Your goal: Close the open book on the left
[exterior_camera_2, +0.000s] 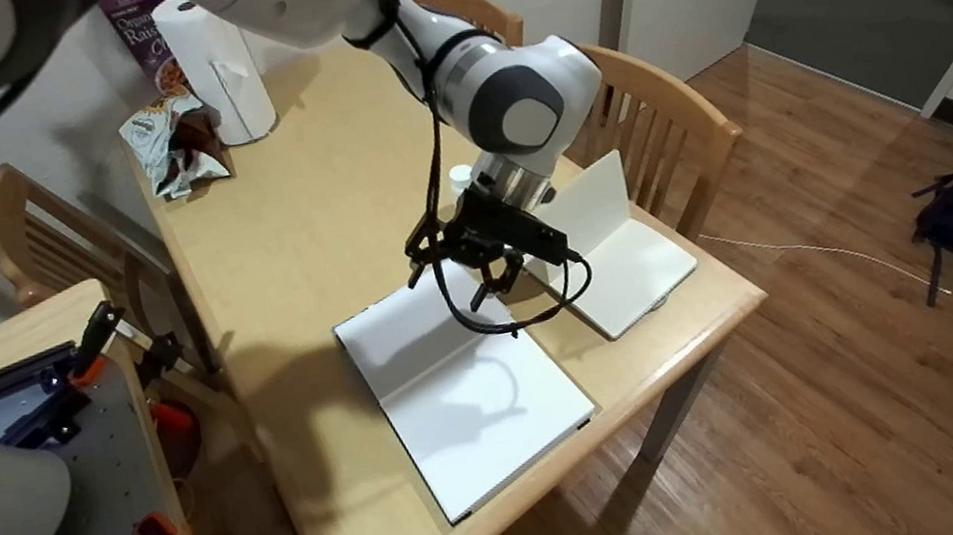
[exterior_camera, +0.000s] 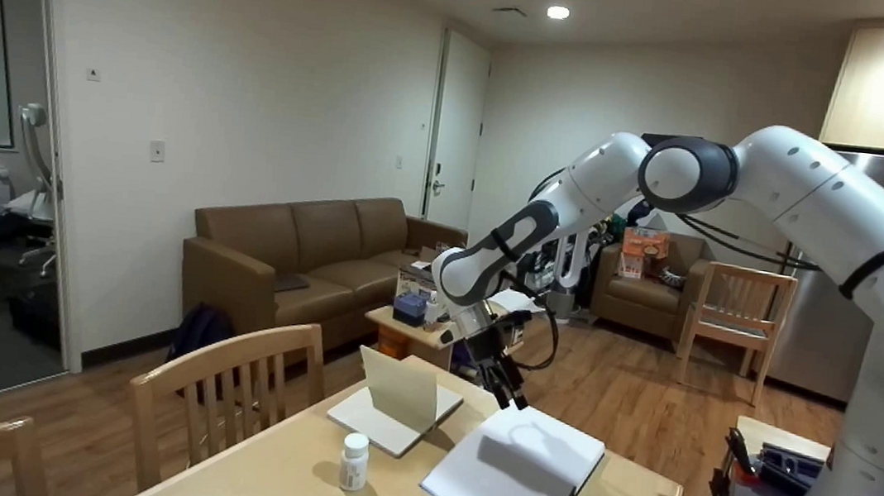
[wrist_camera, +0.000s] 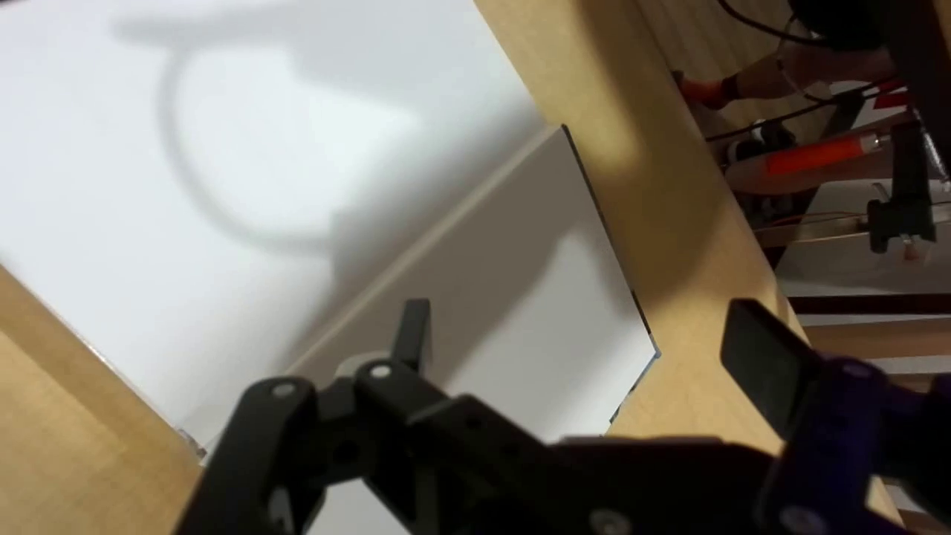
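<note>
The book (exterior_camera: 521,469) lies open on the table with plain white pages facing up, in both exterior views. Its wide spread (exterior_camera_2: 475,425) is crossed by the arm's shadow. My gripper (exterior_camera_2: 446,292) is above one half of it, with the fingertips pointing down. In the wrist view the gripper (wrist_camera: 579,327) stands open, its fingers (wrist_camera: 765,364) wide apart and nothing gripped. Between them show a page corner of the book (wrist_camera: 550,349) with a thin blue cover edge and bare wood beyond. No fingertip touches the page.
Beside the book a smaller cream-white notebook (exterior_camera: 398,397) stands half folded up. A white bottle (exterior_camera: 354,464) is near it. Farther along the table (exterior_camera_2: 306,190) are a paper towel roll (exterior_camera_2: 222,77) and a crumpled snack bag (exterior_camera_2: 167,150). Wooden chairs (exterior_camera: 225,398) line its sides.
</note>
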Robot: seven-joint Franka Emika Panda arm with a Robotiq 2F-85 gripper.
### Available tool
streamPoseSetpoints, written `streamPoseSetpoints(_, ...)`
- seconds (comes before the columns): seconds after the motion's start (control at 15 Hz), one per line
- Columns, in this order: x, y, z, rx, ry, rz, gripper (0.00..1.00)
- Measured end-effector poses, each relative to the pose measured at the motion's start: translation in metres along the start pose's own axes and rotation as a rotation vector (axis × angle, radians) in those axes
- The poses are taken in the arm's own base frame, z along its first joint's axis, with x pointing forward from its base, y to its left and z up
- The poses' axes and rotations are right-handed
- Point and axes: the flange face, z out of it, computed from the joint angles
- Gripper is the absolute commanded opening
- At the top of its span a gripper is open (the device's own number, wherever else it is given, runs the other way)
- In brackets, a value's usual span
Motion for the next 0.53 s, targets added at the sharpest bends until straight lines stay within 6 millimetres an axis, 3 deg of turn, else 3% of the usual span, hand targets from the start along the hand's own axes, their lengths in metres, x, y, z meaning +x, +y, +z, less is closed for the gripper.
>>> streamPoseSetpoints(0.53,0.012,0.019,0.003,-0.006,0.033,-0.178,1.0)
